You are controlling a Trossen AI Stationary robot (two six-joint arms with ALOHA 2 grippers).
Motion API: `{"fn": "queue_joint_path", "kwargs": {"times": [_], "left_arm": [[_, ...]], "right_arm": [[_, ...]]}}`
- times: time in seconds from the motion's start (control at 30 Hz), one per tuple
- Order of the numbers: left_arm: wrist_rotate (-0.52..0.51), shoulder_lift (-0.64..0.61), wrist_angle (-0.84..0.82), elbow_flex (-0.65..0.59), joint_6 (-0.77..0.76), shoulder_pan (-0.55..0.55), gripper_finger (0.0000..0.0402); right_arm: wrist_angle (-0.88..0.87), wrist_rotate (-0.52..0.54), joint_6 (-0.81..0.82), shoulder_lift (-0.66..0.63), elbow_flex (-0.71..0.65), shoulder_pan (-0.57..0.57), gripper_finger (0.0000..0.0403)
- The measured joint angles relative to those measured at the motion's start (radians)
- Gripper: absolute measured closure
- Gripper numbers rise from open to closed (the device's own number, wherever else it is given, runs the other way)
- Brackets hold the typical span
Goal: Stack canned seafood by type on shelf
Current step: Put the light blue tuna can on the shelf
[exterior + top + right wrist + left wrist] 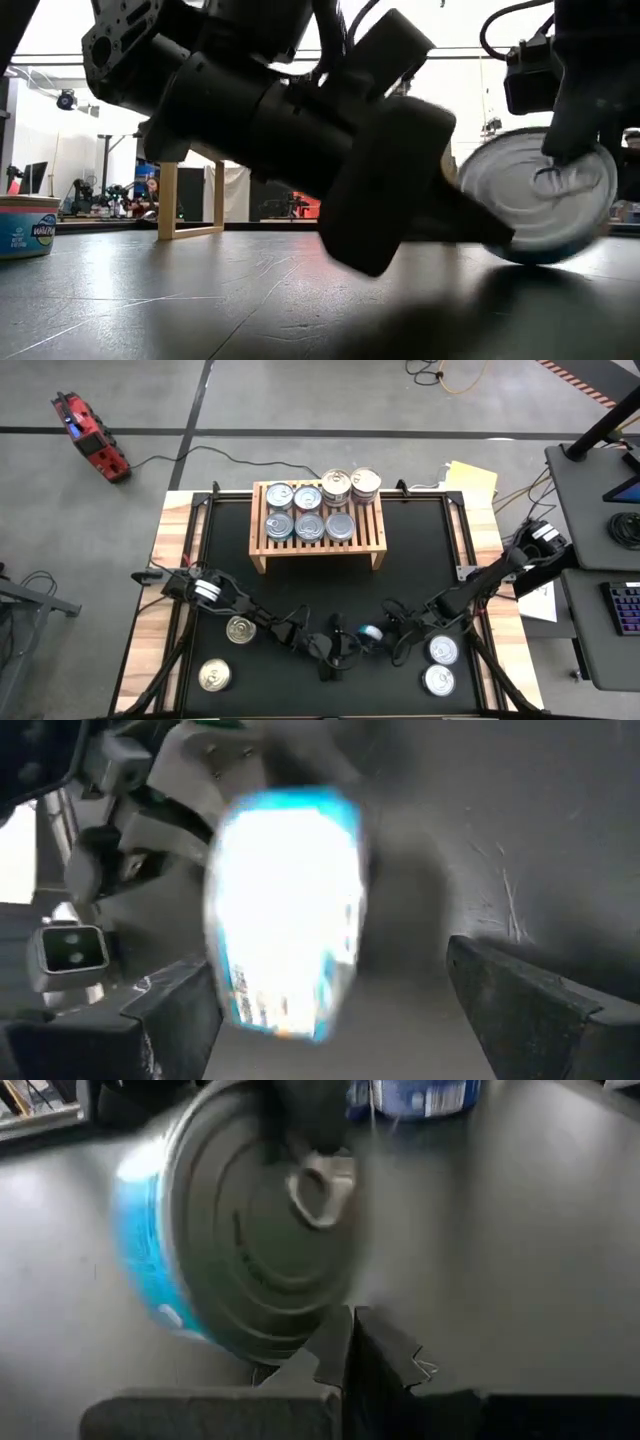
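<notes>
A tin with a blue label [371,632] stands on its edge on the black mat, its silver pull-tab lid [540,195] facing the near side. My left gripper [348,643] is shut, its tips at the tin's lower rim. My right gripper [386,628] is open, one finger on each side of the tin [285,910]. The light-wood shelf [376,548] stands at the far middle and carries several tins on its slatted top. Loose tins lie flat at near left [240,628], [213,676] and near right [443,649], [438,680]. My left gripper's shut fingertips [350,1335] lie low against the tin's lid rim [300,1348], close to the mat, coming nearly level from the table's left. The tin stands tilted on its edge. My right gripper's near finger [578,130] stands in front of the lid's top; I cannot tell whether it touches.
The two arms meet at the near middle of the mat. A teal-labelled tin [25,225] stands at the left in the low view. The shelf's leg [168,200] shows farther back. Wooden table edges frame the mat [170,610].
</notes>
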Motion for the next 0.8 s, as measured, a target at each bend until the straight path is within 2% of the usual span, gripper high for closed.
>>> {"fn": "queue_joint_path", "kwargs": {"times": [0.17, 0.4, 0.57, 0.8], "left_arm": [[-0.002, 0.004, -0.003, -0.004, -0.003, 0.0, 0.0401], [-0.002, 0.004, 0.003, -0.006, -0.003, 0.0, 0.0401], [-0.003, 0.004, 0.0, -0.006, -0.007, 0.0, 0.0401], [-0.004, 0.002, -0.004, -0.006, -0.01, 0.001, 0.0401]], "right_arm": [[0.054, -0.001, -0.036, 0.05, 0.0, 0.0, 0.0058], [0.034, 0.0, -0.293, 0.088, 0.023, 0.0, 0.0077], [-0.032, 0.004, -0.412, 0.085, 0.024, 0.0, 0.0093], [-0.173, 0.061, -0.457, 0.084, 0.028, 0.0, 0.0113]]}}
